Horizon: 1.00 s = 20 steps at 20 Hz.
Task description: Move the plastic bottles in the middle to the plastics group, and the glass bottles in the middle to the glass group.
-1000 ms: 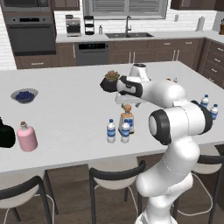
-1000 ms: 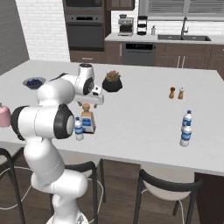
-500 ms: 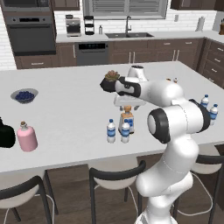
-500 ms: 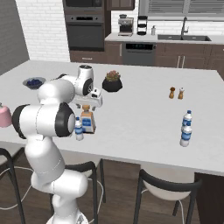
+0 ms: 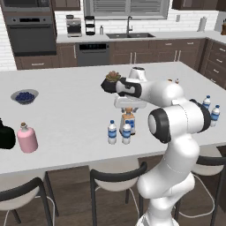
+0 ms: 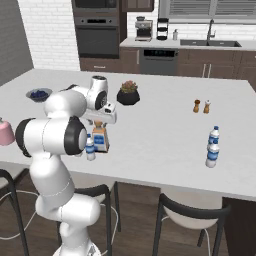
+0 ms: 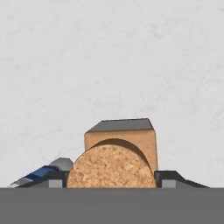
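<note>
The arm has barely moved, hand a touch lower over the corked glass bottle (image 5: 129, 122) mid-counter, beside two plastic bottles (image 5: 112, 132). From the right, the gripper (image 6: 99, 122) sits at its neck. Hand view: cork (image 7: 111, 166) between the fingertips (image 7: 168, 177); gripped or not, I cannot tell

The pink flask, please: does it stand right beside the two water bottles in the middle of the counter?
No, the pink flask stands far off at the counter's end, well apart from the water bottles.
</note>
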Tool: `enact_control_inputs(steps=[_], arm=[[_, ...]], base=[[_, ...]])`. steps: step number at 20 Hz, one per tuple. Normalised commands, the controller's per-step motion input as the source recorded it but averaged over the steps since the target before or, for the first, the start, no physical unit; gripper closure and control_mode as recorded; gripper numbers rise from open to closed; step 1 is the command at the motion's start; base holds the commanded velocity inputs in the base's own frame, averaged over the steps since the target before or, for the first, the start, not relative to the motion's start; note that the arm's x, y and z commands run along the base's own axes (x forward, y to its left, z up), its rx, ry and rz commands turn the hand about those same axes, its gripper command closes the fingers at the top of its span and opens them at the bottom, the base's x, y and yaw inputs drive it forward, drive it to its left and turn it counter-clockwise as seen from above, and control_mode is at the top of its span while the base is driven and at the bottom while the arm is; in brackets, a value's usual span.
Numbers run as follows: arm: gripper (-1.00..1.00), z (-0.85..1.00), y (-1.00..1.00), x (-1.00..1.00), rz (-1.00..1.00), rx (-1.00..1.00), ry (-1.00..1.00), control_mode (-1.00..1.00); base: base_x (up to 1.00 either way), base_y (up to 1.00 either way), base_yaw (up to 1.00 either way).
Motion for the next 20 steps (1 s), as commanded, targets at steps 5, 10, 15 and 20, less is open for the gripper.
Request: enact_control_inputs(steps=[5,10,15,20], arm=[[1.00,-0.04,0.00,-0.03,0.00,0.00,0.00,-1.00],[1.00,0.22,0.09,-0.01,0.07,0.00,-0.18,-1.00],[1.00,0.39,0.11,-0.11,0.11,0.00,-0.19,-1.00],[1.00,0.47,0.44,-0.09,0.15,0.00,-0.14,-1.00]], base=[[0.00,0.00,0.00],[0.00,0.00,0.00],[0.00,0.00,0.00],[0.00,0.00,0.00]])
